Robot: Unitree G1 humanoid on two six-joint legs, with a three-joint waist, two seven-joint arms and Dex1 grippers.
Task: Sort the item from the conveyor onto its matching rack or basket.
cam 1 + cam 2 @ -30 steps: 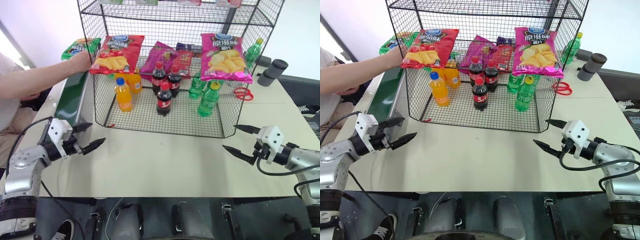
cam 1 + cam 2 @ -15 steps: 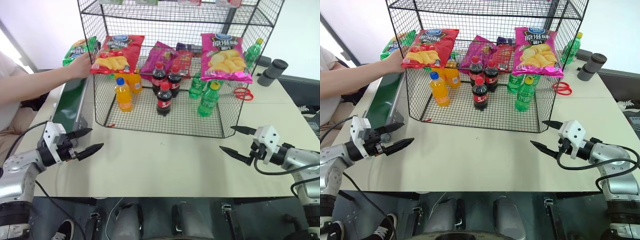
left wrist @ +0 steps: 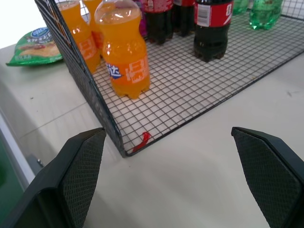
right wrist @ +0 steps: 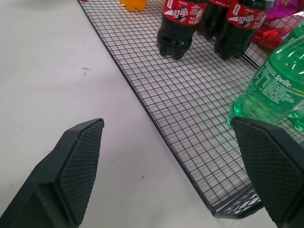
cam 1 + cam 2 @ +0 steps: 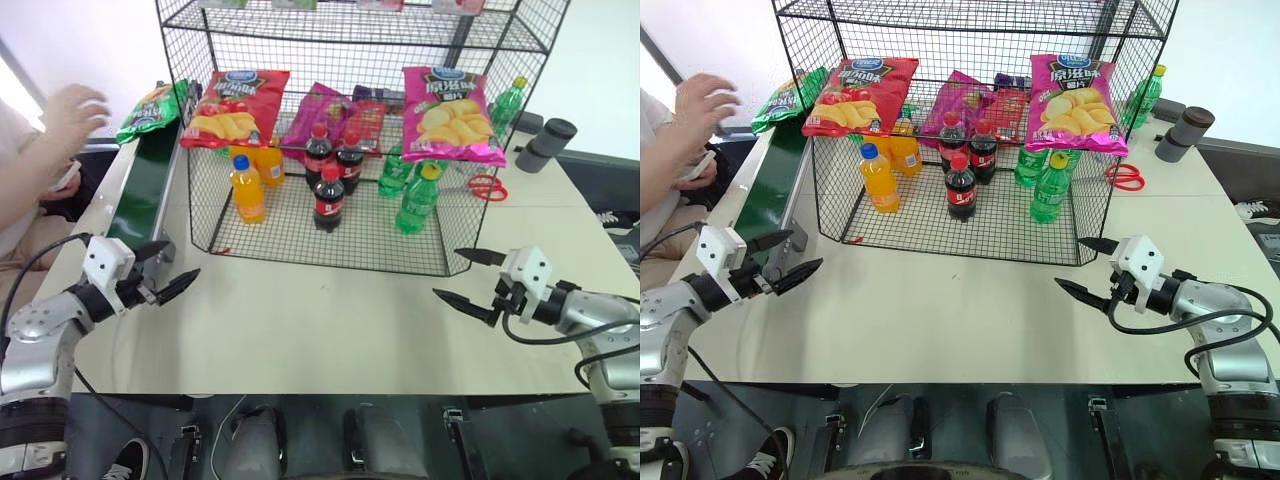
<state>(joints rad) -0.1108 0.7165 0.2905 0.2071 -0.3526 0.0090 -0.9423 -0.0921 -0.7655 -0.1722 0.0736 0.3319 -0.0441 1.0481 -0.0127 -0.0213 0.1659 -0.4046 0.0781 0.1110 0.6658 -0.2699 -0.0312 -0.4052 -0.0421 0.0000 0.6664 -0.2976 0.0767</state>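
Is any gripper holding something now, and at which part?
Nothing is held. The left gripper and the right gripper are both open over the table.

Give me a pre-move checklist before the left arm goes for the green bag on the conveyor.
1. Green bag lies on the conveyor's far end: ok.
2. Person's hand off the bag: ok, but it hovers close by.
3. Left gripper open and empty: ok.
4. Right gripper open and empty, apart from the rack: ok.
5. Bag within the left gripper's reach: not ok; it sits far up the belt.
6. Free spot beside the red bag on the rack's tier: cannot tell.
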